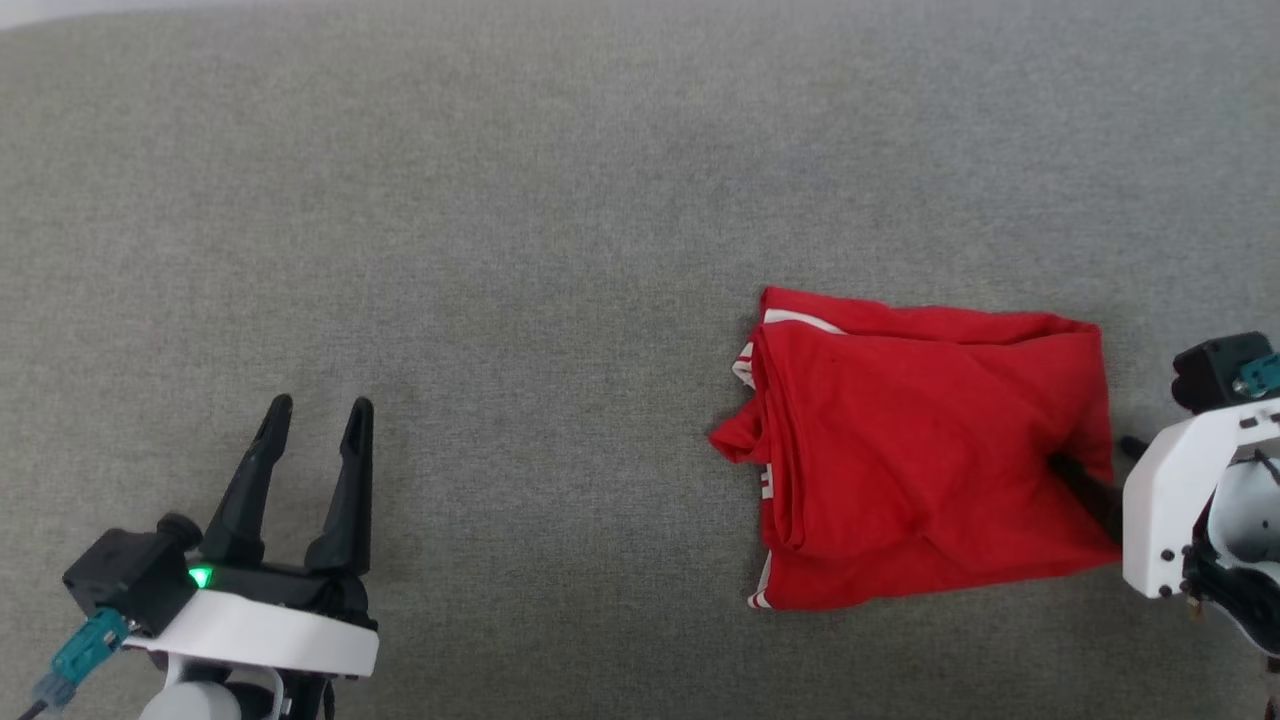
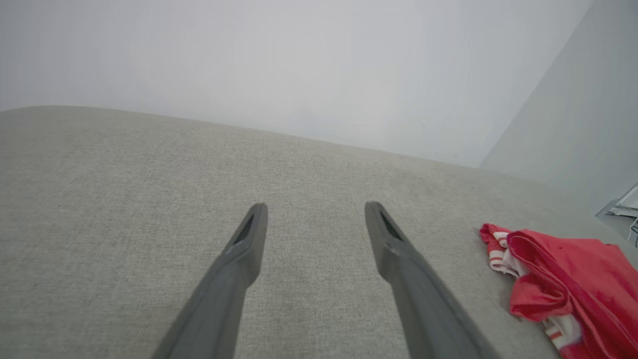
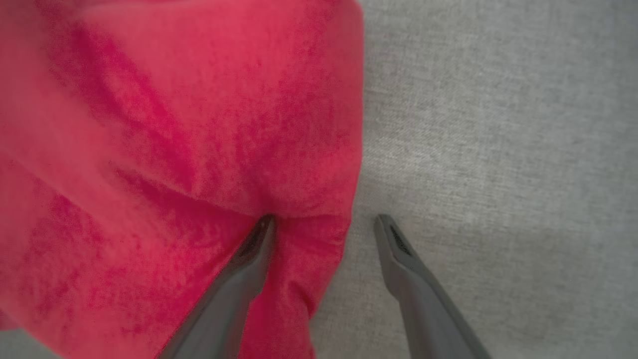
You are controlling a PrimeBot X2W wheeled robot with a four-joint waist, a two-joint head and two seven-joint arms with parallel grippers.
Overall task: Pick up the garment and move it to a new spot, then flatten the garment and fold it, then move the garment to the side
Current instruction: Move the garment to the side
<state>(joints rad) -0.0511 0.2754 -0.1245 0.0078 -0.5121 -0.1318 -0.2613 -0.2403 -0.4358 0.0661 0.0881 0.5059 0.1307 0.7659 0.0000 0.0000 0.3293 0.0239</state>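
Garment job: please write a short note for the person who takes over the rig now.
Left gripper: open, empty, over bare grey surface, apart from the garment.
Right gripper: open, straddling the garment's right edge, not closed on it.
Garment: folded red bundle, right side of surface.
Done: folding, it seems. Left: probably grip and move it aside.

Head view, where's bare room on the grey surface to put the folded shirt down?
The widest free patch of the grey surface lies between the open left gripper and the garment, plus the far strip beyond both. It is crowded at the garment's right edge, where the open right gripper straddles the cloth.
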